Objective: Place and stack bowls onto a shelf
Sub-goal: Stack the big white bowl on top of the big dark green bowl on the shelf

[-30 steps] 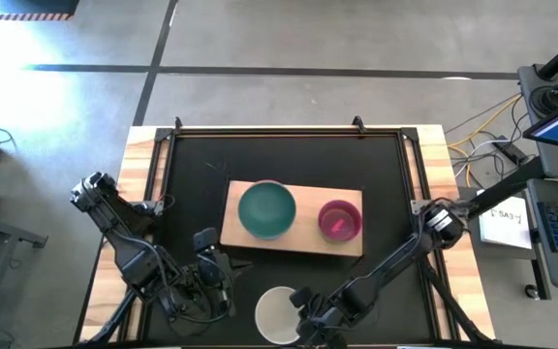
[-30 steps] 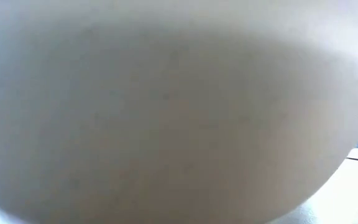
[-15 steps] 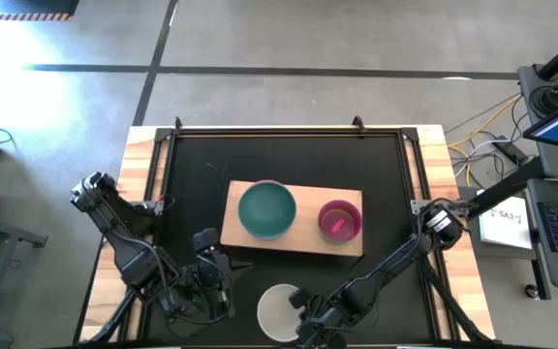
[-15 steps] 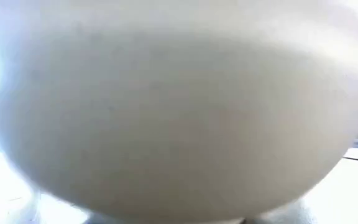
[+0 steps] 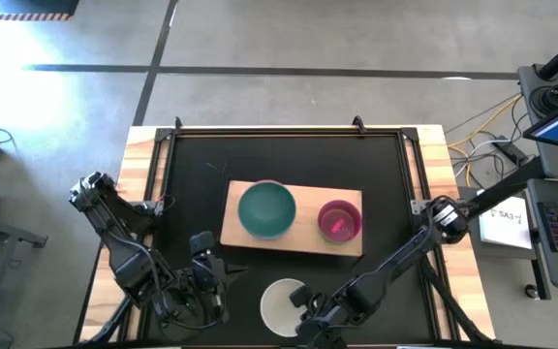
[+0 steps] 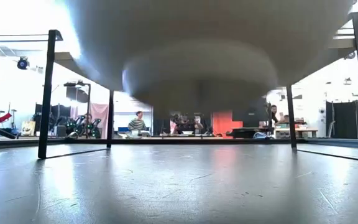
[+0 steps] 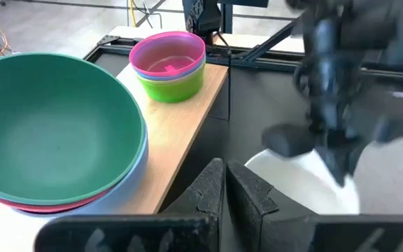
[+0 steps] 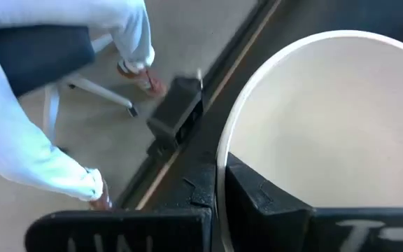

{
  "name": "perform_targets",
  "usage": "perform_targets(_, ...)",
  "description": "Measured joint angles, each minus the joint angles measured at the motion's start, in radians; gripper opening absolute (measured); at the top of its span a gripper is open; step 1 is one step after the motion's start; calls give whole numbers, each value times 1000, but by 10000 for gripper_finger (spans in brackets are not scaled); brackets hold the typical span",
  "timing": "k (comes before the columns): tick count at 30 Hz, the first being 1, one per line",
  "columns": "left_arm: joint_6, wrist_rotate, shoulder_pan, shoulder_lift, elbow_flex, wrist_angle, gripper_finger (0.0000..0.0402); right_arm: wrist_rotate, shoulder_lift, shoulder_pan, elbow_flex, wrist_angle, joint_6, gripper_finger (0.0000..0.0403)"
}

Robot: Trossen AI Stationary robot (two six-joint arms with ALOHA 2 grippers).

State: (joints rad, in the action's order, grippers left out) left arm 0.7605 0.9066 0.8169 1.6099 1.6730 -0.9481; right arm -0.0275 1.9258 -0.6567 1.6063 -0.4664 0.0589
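So the right gripper (image 5: 303,312) is pinching the rim of the cream-white bowl (image 5: 284,303), one finger inside the wall and one outside, and the bowl is clear of the black tabletop (image 6: 179,186). In the low view there's a gap under its base. It hangs just off the shelf's (image 5: 303,228) near long edge, roughly opposite the gap between the two stacks already on the board.

Stuff I'd worry about:

- That's a thin edge grip on a smooth plastic wall. The bowl hangs off one side of the fingers, so any quick swing could make it pivot or slide out and drop back on the table.
- The magenta stack (image 5: 338,220) sits near the shelf's right end and looks a bit narrower than the teal-green stack (image 5: 265,208) toward the left end. If the cream bowl comes down tilted, it probably won't nest. It could catch a rim and shove the stack along the board or tip it off the end.
- The left gripper (image 5: 207,281) is pressed shut on nothing, parked just off the shelf's near left corner. It sits close to the carried bowl, so a path drifting that way risks a bump.
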Motion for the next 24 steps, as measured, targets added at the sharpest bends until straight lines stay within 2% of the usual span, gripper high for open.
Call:
perform_targets(5,0,1,18,-6,0,-5,0,-33,-28,0,116,-85,-33,9)
perform_targets(8,0,1,35,-7,0,-11,0,-102,-32,-1,226,-173,-66,9)
perform_targets(11,1,1,57,-7,0,-23,0,-229,-35,-6,338,-282,-112,9)
perform_targets(16,11,1,91,-9,0,-36,0,-554,-35,0,465,-416,-209,9)
perform_targets(18,12,1,95,-9,0,-35,0,-640,-35,19,492,-426,-249,9)
perform_targets(21,11,2,97,-9,0,-36,0,-709,-35,66,510,-428,-291,9)
perform_targets(24,9,3,96,-9,0,-37,0,-715,-35,129,511,-432,-295,9)
